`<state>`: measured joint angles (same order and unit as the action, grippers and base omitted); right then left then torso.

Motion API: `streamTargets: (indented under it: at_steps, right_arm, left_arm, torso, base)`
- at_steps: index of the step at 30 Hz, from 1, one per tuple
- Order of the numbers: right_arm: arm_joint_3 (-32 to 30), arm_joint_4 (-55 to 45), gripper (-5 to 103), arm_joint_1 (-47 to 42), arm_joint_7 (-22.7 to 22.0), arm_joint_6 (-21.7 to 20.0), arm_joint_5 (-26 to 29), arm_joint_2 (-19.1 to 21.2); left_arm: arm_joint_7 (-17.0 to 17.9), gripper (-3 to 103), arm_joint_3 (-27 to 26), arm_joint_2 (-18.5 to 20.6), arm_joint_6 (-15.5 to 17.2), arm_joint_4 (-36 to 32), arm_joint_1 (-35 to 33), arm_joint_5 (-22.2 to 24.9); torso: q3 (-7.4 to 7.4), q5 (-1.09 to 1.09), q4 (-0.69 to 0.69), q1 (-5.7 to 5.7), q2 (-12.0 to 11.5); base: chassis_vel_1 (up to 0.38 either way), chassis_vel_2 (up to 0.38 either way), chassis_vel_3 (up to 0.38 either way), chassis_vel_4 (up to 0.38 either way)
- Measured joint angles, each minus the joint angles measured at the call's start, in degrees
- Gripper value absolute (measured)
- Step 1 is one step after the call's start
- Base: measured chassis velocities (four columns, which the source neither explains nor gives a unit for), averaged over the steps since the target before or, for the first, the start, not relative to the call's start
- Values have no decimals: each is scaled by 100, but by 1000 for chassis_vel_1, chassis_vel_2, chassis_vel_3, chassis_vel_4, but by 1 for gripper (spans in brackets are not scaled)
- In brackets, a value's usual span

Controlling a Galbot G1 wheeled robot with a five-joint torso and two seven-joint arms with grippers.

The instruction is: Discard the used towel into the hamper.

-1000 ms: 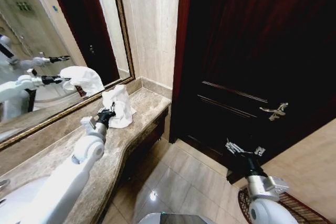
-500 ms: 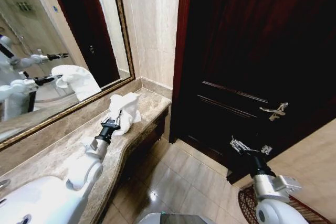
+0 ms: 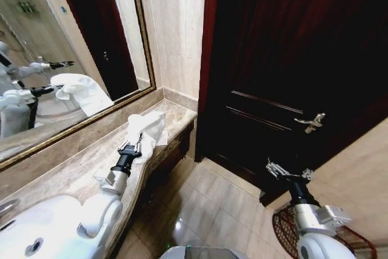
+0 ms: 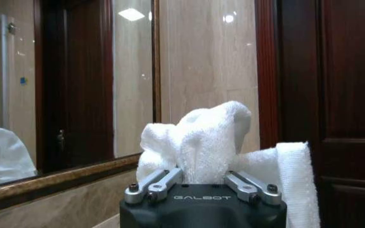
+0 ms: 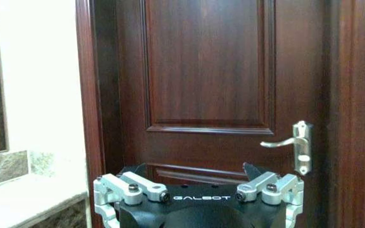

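Left tool, clamped on the towel, holds it at the desk; the spread right tool waits above the hamper.

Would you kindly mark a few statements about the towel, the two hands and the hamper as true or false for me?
1. The left hand is shut on the white towel. True.
2. The towel is already inside the hamper. False: it is over the marble counter, in the left hand.
3. The right hand carries a towel. False: it is open and empty, in front of the dark wooden door.
4. The hamper stands on the floor beside the right arm. True.
5. The door has a round knob. False: it has a silver lever handle.
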<state>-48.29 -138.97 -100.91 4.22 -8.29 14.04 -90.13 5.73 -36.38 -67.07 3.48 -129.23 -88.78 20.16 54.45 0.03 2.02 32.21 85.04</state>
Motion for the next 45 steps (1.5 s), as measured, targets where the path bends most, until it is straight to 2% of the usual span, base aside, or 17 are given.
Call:
streamTargets:
  at_steps: [2,19,24,45]
  right_arm:
    - [2,2,100,-3,3,5,18,13]
    - [-26,41,100,-122,32,120,108,41]
    - [-25,87,100,-116,219,335,159,21]
    - [14,48,100,-135,79,369,119,-93]
  left_arm:
    - [14,10,0,-29,-5,-2,-17,-23]
    - [51,10,156,-147,-23,-118,-150,-238]
    - [11,10,179,-165,-44,-119,-198,-294]
    - [-177,10,287,-188,-289,44,-218,-313]
  torso:
    - [-1,-6,1,-2,1]
    - [1,-3,1,2,0]
    - [-1,-3,1,-1,2]
    - [0,-4,1,1,0]
  base:
    - [190,-212,-174,167]
    - [142,-154,-145,141]
    - [129,-124,-125,130]
    - [-25,-37,-35,-33]
